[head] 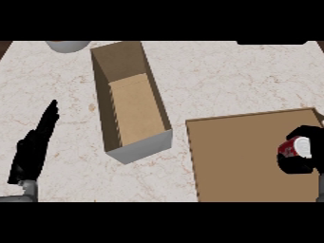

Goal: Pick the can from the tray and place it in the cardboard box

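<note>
1. the right robot hand (317, 153) curls its black fingers round a red and white metal can (295, 147), holding it over the right part of the flat brown tray (242, 161).
2. the tall open cardboard box (130, 99) stands on the pale marbled desk (220, 80), left of the tray and apart from it.
3. the left robot hand (34, 144) rests at the lower left, fingers straight.
4. a grey bowl (67, 45) sits at the top edge.

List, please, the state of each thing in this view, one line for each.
can: on its side over the tray, held by the right hand
right hand: curled round the can
left hand: open, fingers straight, holds nothing
cardboard box: open on top, nothing inside
tray: flat on the counter
</note>
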